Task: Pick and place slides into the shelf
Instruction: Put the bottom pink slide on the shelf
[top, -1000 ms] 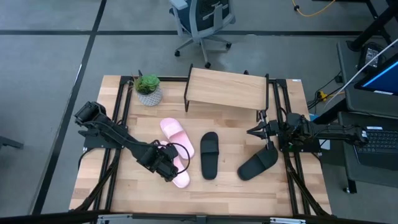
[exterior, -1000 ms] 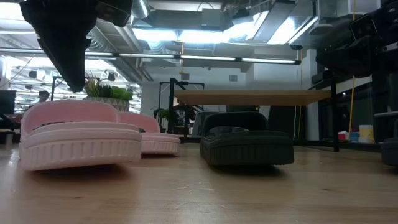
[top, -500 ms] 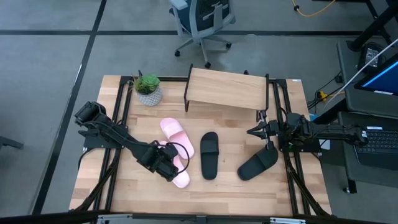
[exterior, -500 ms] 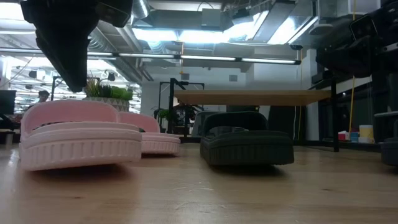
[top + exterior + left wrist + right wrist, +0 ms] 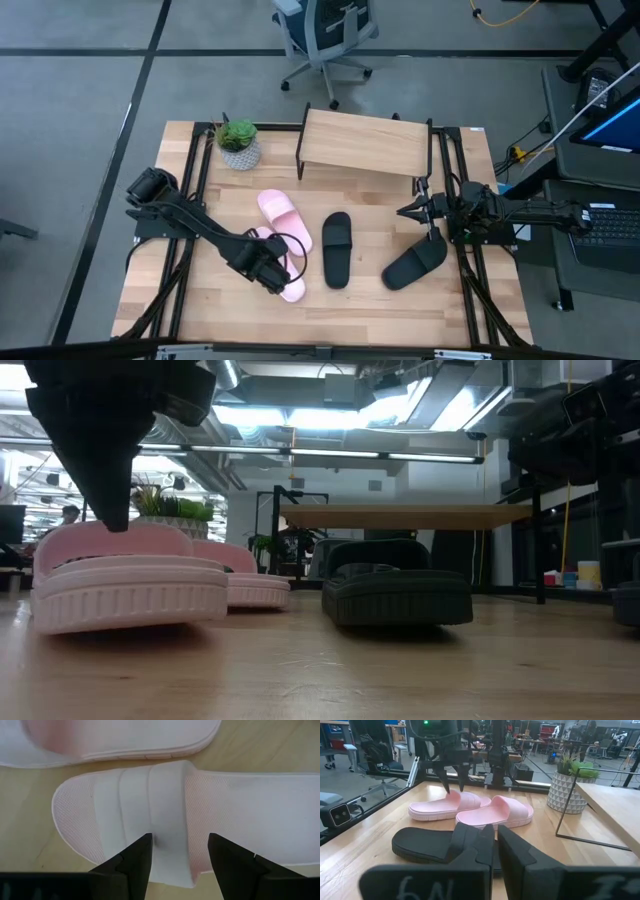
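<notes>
The left gripper [image 5: 177,851], fingers apart, straddles the near pink slide's [image 5: 285,268] strap [image 5: 150,820]; likely light, soft foam; grip there.

L arm reaches diagonally inward from L edge, wrist pitched down; L gripper [image 5: 281,282] low, jaws part open, fingers [image 5: 135,862] pointing down. R arm extended in from R side, R gripper [image 5: 414,211] raised, jaws nearly closed, nothing held.
</notes>
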Robot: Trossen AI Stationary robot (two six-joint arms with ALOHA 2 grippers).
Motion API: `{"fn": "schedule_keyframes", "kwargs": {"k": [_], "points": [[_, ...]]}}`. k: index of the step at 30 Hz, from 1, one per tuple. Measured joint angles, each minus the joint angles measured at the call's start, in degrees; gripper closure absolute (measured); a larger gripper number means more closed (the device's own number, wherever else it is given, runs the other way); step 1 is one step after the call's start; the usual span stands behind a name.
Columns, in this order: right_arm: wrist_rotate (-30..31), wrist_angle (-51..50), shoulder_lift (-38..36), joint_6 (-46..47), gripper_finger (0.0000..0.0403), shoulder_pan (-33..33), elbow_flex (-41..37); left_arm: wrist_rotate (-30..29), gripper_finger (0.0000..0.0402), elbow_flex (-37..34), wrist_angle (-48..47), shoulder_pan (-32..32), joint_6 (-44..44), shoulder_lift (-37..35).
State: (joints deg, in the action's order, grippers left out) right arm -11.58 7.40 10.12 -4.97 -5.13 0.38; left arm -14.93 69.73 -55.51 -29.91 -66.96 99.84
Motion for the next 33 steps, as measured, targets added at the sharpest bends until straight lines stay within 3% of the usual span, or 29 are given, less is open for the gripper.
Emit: {"fn": "schedule_keyframes", "kwargs": {"k": [10,33], "points": [[0.0,0.0,0.0,0.0,0.0377,0.0,0.0,0.4,0.0233,0.0,-3.0,0.4,-0.2,0.9],[0.0,0.0,0.0,0.0,0.0377,0.0,0.0,0.7,0.0350,0.1,-2.8,0.7,1.6,0.7]]}}
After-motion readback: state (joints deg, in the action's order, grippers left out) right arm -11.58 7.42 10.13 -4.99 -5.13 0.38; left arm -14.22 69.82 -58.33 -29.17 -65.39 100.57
